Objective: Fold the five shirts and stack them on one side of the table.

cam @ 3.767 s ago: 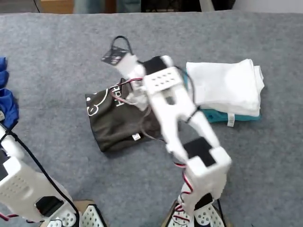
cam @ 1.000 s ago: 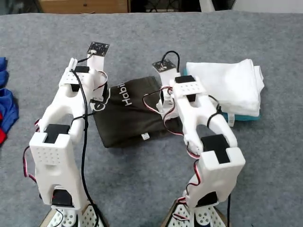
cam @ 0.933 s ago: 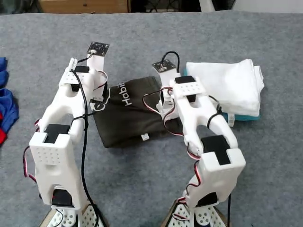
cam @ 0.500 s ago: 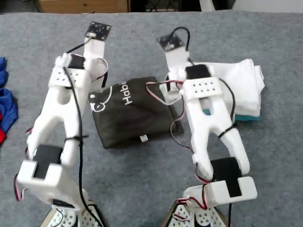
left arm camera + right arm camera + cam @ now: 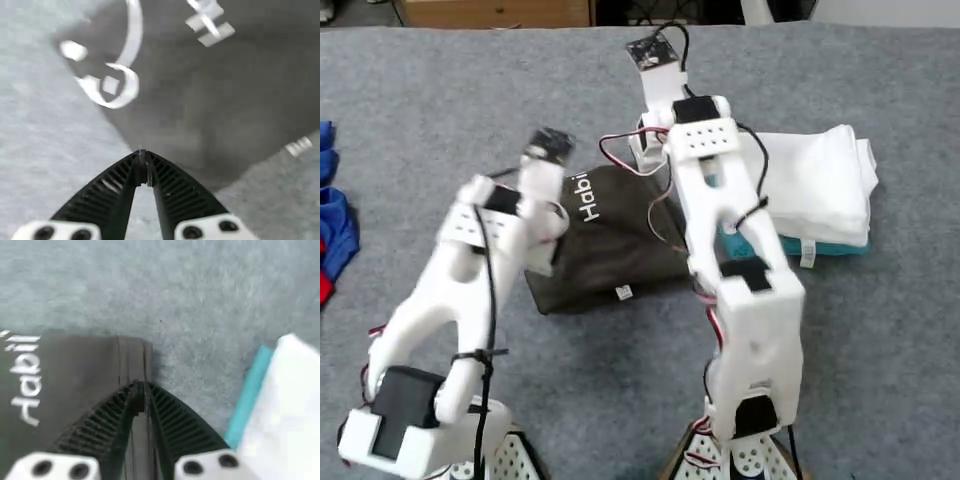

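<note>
Nearest to us, the left gripper (image 5: 142, 161) stands at the near left edge of the folded dark shirt (image 5: 620, 240). Its two fingers are pressed together, and we see no cloth between them. The shirt lies flat on the grey table (image 5: 440, 100), in the middle, with its white print facing up.

At the far right corner of the same shirt is the right gripper (image 5: 140, 390). Its fingers are also together, with the tips just on the layered edge of the fold. We cannot see any layer caught there.

Beside this corner, a little apart, is the stack: a white shirt (image 5: 820, 180) lying on a teal shirt (image 5: 770, 246). The dark shirt is not yet on it. Far at the left edge of the table waits a blue cloth (image 5: 334, 220), not folded.

We think the main danger is the grip. If both grippers rise as they are, they take nothing, because the fingers have no cloth inside. If they open and pinch only the top layer, the fold can fall open during the lift. If one side holds and the other slips, the shirt will hang and twist.

A second danger is the stack itself. The right arm (image 5: 720, 200) reaches over its near corner, so a sideways move can brush the white shirt and push it off the teal one. Dragging instead of lifting would wrinkle the dark shirt against the rough table cover.
</note>
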`<control>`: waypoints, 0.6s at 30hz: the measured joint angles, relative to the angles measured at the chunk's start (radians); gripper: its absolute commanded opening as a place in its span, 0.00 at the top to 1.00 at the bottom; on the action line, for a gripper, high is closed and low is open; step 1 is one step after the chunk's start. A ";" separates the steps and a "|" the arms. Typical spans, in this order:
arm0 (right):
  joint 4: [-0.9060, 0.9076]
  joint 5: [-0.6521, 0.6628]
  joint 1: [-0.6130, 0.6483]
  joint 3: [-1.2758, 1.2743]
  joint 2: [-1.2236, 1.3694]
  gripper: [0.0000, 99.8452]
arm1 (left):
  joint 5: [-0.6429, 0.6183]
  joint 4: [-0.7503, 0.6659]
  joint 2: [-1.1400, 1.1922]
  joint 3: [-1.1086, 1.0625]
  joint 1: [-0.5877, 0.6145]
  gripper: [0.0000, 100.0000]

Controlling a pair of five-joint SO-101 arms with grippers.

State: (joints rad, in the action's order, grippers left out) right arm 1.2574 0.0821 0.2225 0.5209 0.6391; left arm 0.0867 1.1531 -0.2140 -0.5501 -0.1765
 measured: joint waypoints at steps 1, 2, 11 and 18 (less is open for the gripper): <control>0.025 -0.012 0.000 0.060 0.058 0.98 | -0.015 -0.018 0.000 -0.015 -0.025 0.97; 0.046 -0.018 0.003 0.118 0.112 0.98 | -0.028 -0.038 0.006 -0.031 -0.048 0.97; 0.226 -0.028 -0.006 0.597 0.519 0.98 | -0.060 -0.101 0.149 -0.071 -0.081 0.97; 0.410 -0.028 -0.014 0.973 0.698 0.98 | -0.060 -0.129 0.175 -0.092 -0.097 0.97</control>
State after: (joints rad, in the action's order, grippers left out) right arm 1.6671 0.0545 0.2087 1.4937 1.3372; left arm 0.0269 1.0242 -0.0391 -0.6421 -0.2731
